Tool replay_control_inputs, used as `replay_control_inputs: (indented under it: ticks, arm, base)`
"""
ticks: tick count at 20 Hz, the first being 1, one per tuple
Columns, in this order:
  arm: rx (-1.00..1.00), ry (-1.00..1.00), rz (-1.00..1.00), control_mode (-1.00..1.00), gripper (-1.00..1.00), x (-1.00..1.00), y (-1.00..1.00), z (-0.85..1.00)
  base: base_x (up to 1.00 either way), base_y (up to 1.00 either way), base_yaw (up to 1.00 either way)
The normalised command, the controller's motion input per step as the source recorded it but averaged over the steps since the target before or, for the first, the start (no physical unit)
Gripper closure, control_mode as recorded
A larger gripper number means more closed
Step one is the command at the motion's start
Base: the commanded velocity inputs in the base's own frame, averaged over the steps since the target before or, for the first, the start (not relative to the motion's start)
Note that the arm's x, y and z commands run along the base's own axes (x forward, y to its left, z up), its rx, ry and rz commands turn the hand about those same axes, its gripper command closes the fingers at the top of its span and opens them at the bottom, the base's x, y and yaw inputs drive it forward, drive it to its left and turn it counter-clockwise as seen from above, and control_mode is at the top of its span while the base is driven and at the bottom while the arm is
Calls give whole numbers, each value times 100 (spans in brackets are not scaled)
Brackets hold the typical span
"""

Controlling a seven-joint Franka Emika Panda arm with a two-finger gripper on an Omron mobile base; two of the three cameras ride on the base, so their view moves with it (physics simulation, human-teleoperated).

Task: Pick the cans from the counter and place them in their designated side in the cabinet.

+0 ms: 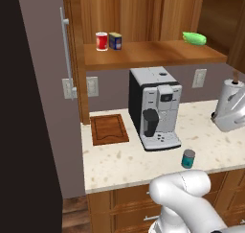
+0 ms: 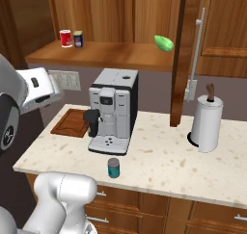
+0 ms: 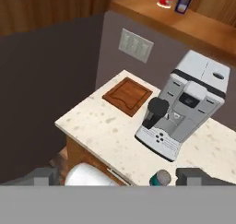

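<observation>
A: Starting at the left of the left base view: plain dark grey wall [image 1: 28,107], the long handle [image 1: 66,59] on the cabinet's open door, then the open cabinet [image 1: 143,16] across the top of the frame.

B: On its shelf board [image 1: 158,54]?

A: Upper left, red can [image 1: 101,41] with the dark blue can [image 1: 115,40] just beside it on the right, both upright. Far to the right on the same board, a green object [image 1: 194,38], too small to identify.

B: And lower down, on the desk [image 1: 115,162]?

A: Left to right: brown cutting board [image 1: 109,128] lying flat near the back wall, coffee machine [image 1: 154,108] at centre, teal can [image 1: 188,158] upright near the front edge, below and right of the machine, not touching it. Paper towel roll [image 2: 207,122] toward the right of the right base view.

B: The tool?

A: Seen in the hand view: tool [image 3: 115,177] released, the two dark fingertips [image 3: 196,176] spread wide at the bottom of the frame, nothing between them. Well apart from both cans, above the desk's front edge. Grey lid of the teal can near the bottom right there, just left of the right fingertip; whether touching, cannot tell.

B: Anything else?

A: Wall switch plate [image 3: 135,45] above the cutting board in the hand view, wooden drawers [image 2: 144,209] under the desk.
</observation>
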Motion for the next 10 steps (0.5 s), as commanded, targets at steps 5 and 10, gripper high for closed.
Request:
replay_control_inputs:
  ticks: [5, 10]
  arm:
    - [-13, 25, -7, -100, -100, -6, 0, -51]
    - [1, 10, -10, -100, -100, -2, 0, -8]
  base:
    - [0, 0, 0]
    - [0, 0, 0]
